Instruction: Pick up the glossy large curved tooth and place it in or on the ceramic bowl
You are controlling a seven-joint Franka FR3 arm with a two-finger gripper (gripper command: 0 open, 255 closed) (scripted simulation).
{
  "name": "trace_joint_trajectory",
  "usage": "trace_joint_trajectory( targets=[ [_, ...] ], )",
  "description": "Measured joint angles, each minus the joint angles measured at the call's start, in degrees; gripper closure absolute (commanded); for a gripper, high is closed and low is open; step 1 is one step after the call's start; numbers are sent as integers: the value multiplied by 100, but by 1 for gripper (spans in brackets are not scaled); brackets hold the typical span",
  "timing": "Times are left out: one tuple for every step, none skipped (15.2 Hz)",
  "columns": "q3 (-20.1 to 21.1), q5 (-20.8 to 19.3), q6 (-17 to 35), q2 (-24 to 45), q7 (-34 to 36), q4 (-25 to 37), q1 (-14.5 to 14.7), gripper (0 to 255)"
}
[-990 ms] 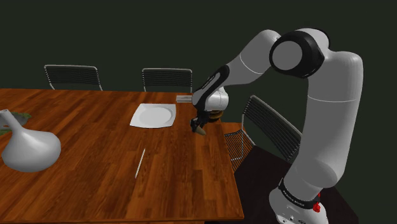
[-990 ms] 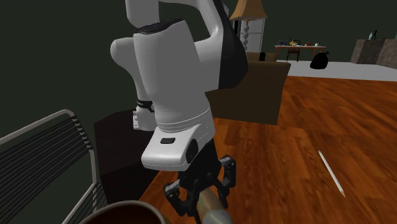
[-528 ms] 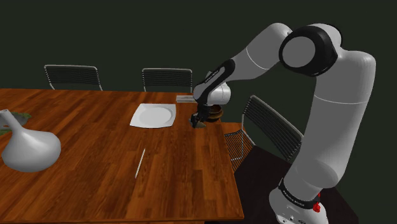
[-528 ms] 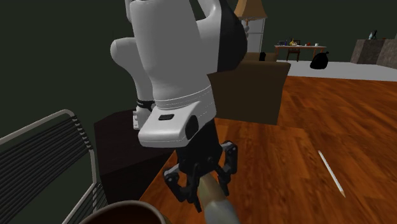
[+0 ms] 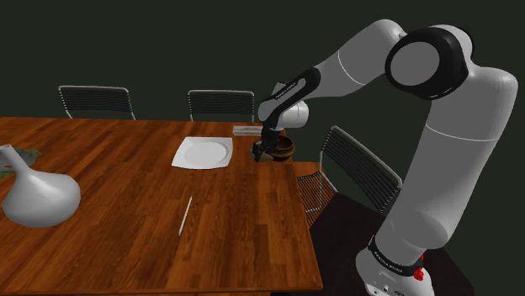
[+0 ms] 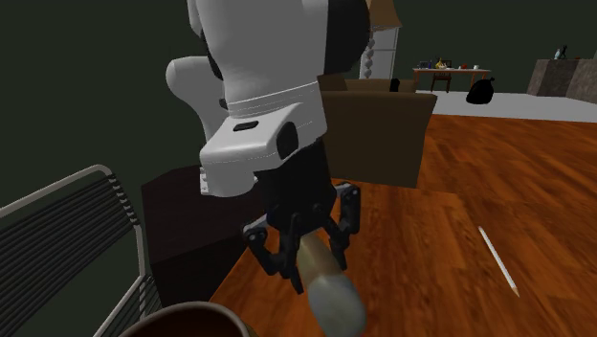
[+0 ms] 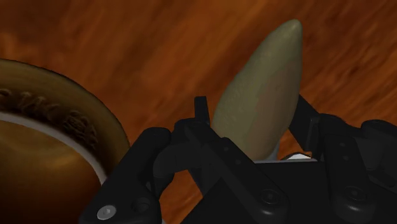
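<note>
Claw (image 6: 306, 257) is clamped on the olive-tan tooth (image 7: 261, 102), held above the bench (image 5: 126, 193) just beside the brown bowl (image 7: 60, 111). Recommendation: centre over the bowl's hollow and lower before releasing, or the tooth may strike the rim.

Count: 1 white arm (image 5: 437, 151), 1 gripper (image 5: 262, 153) w/ 2 black fingers (image 6: 260, 251). 1 tooth (image 7: 261, 108), btwn those fingers. 1 brown bowl (image 5: 284, 149), just beside the gripper. 1 white plate (image 5: 202, 153), near the gripper on the side opp. the bowl. 1 thin white stick (image 5: 185, 215) & 1 grey vase (image 5: 38, 200), both well apart from the gripper. 1 flat grey item (image 5: 244, 130), just beyond the gripper. 1 wooden table (image 5: 126, 244). 3 wire chairs (image 5: 220, 103) in the shoulder view. Far behind the gripper, second ext. view: 1 lamp (image 6: 383, 11), 1 brown sofa (image 6: 383, 134), 1 black bag (image 6: 478, 91).
</note>
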Motion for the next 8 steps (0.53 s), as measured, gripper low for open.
trace_joint_trajectory(
  targets=[
    [-10, -40, -67, -53, 38, 18, 2, 255],
    [-23, -78, -137, -111, 66, 30, -1, 255],
    [-29, -120, -202, -170, 115, 43, 7, 255],
    [-36, -152, -261, -215, 146, 60, 8, 255],
    [-43, -186, -328, -255, 180, 91, 8, 255],
    [-48, -223, -395, -310, 221, 108, 12, 255],
    [-56, -252, -455, -367, 243, 112, 8, 255],
    [-65, -282, -528, -405, 267, 147, 3, 255]
  ],
)
